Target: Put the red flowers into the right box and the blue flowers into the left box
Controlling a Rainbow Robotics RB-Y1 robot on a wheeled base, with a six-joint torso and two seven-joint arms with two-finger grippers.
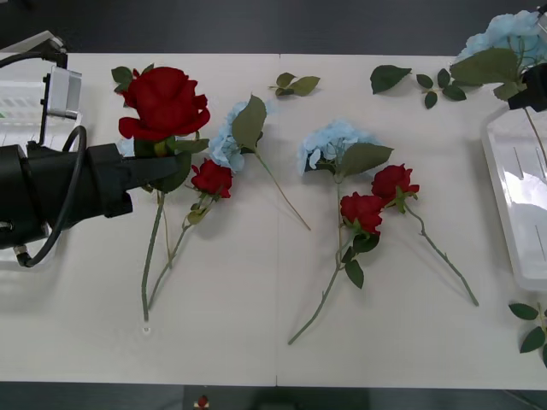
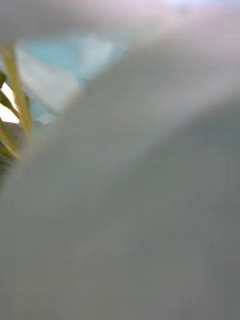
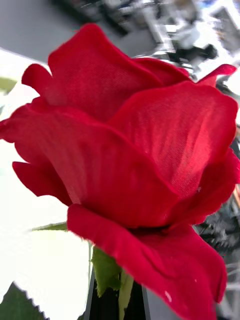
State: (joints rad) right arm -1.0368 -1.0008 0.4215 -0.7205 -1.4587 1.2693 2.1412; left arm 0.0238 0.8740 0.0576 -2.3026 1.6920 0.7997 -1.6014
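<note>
White table [image 1: 256, 342] mostly unsorted — three roses, two blue heads lying loose. Left gripper [image 1: 154, 166] pinches raised red rose [image 1: 164, 102]. Right gripper [image 1: 528, 90], fingers' state unclear, with blue flower [image 1: 508, 38] over right box [image 1: 504, 184].

One deep-red fabric rose [image 1: 164, 102] is raised at the left; three [image 1: 363, 211] lie mid-tabletop. Pale blue flower heads [image 1: 335, 143] lie among them, between the ribbed white tray [image 1: 21, 102] and smooth white bin [image 1: 520, 196]

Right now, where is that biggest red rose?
The big red rose is at the table's far left, held by the left end effector beside a pale blue flower.
</note>
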